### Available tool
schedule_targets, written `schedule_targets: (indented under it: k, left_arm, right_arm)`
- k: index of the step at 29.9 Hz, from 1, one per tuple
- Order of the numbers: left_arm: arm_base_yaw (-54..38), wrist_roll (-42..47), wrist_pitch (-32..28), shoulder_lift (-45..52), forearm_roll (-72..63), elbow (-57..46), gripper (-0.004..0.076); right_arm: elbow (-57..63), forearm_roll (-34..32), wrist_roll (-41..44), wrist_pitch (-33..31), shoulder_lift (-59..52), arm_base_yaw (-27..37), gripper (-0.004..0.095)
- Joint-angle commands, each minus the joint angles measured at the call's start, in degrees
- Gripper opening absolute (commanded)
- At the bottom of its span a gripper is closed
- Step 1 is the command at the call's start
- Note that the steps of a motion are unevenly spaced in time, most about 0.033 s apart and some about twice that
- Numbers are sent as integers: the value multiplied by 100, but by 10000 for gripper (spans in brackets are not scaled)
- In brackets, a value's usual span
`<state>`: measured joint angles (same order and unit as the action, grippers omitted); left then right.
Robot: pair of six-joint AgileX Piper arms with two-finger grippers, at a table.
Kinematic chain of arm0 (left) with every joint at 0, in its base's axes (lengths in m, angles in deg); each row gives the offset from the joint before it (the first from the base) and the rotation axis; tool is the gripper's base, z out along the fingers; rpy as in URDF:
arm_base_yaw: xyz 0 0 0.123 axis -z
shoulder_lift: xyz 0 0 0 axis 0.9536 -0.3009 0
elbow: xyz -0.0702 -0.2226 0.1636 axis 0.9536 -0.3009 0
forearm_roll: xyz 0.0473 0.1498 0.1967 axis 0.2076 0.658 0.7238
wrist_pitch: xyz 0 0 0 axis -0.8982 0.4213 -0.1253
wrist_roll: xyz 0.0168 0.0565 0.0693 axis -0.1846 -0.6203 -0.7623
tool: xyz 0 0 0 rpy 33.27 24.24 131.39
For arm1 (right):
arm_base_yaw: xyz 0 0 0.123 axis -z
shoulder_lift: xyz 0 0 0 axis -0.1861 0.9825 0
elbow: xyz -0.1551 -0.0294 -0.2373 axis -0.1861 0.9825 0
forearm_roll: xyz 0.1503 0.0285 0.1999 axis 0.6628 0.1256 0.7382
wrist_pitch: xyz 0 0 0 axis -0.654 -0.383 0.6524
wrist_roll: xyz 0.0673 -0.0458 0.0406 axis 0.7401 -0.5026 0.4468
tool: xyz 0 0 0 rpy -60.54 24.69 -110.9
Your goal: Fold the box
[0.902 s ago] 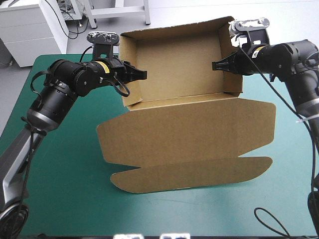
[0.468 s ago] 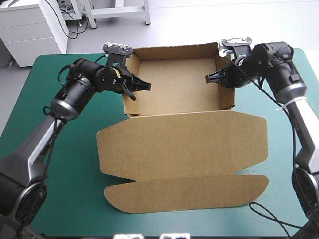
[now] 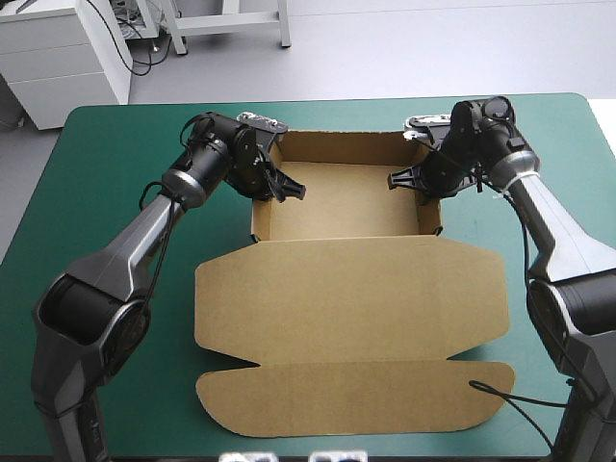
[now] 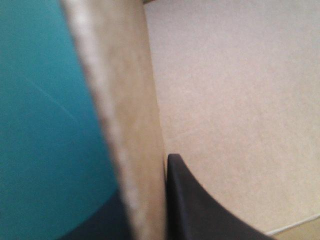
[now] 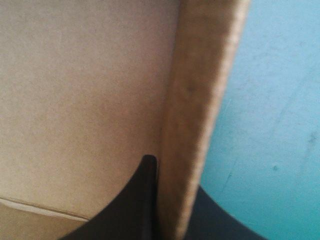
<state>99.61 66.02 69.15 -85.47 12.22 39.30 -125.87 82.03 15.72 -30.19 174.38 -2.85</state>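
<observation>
The brown box (image 3: 346, 197) stands as an open tray on the teal-green cover, its lid (image 3: 351, 289) lying flat toward the near edge with a long flap at the front. My left gripper (image 3: 289, 188) is shut on the tray's left wall (image 4: 130, 125), one black finger (image 4: 195, 205) inside the tray. On the opposite side, my right gripper (image 3: 399, 178) is shut on the right wall (image 5: 200, 100), its inner finger (image 5: 145, 200) against the board. Both wrist views show only wall, tray floor and cover.
Teal-green cover (image 3: 115, 192) lies bare to the left and right of the box. The far table edge (image 3: 318, 101) runs close behind the tray. A black cable loops at the near right corner.
Earlier the tray was held up and tipped toward the camera. Both arms have lowered it, and it now sits level on the table, the lid flatter.
</observation>
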Motion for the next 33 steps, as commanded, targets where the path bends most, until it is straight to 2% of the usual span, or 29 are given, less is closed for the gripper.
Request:
schedule_targets:
  k: [1, 6, 13, 15, 17, 19, 21, 23, 24, 26, 28, 33]
  left_arm:
    - [62, -476, 86, 131, 71, 216, -7]
    - [62, -476, 444, -120, 299, 216, -7]
    - [50, -476, 429, -168, 338, 216, -2]
    - [14, -476, 454, -168, 257, 216, 32]
    - [-71, -476, 536, -168, 116, 216, 123]
    - [-135, -476, 654, -168, 24, 220, 258]
    - [-227, -476, 780, -168, -63, 220, 398]
    - [-286, -476, 794, -144, -94, 220, 529]
    - [-286, -476, 783, -119, -103, 220, 563]
    - [-286, -476, 722, -64, -103, 230, 596]
    - [-286, -476, 643, -12, -119, 254, 592]
    - [-286, -500, 422, 109, -293, 373, 592]
  right_arm:
    - [-175, 129, -170, -41, -128, 0, -12]
    - [-175, 164, -135, -50, 66, 0, -12]
    - [-175, 102, -130, -50, 104, 0, -15]
    - [-175, 54, -108, -50, 104, 0, -15]
    - [-175, 65, -85, -50, 104, 0, 16]
    - [-175, 79, -138, -50, 104, 0, 122]
    - [-175, 166, -193, -50, 104, 0, 283]
    - [-175, 252, -243, -50, 104, 0, 512]
    - [-175, 291, -291, -50, 104, 0, 606]
    - [-175, 319, -305, -50, 104, 0, 806]
    - [-175, 332, -305, -50, 104, 0, 901]
    - [-175, 373, -305, -50, 104, 0, 914]
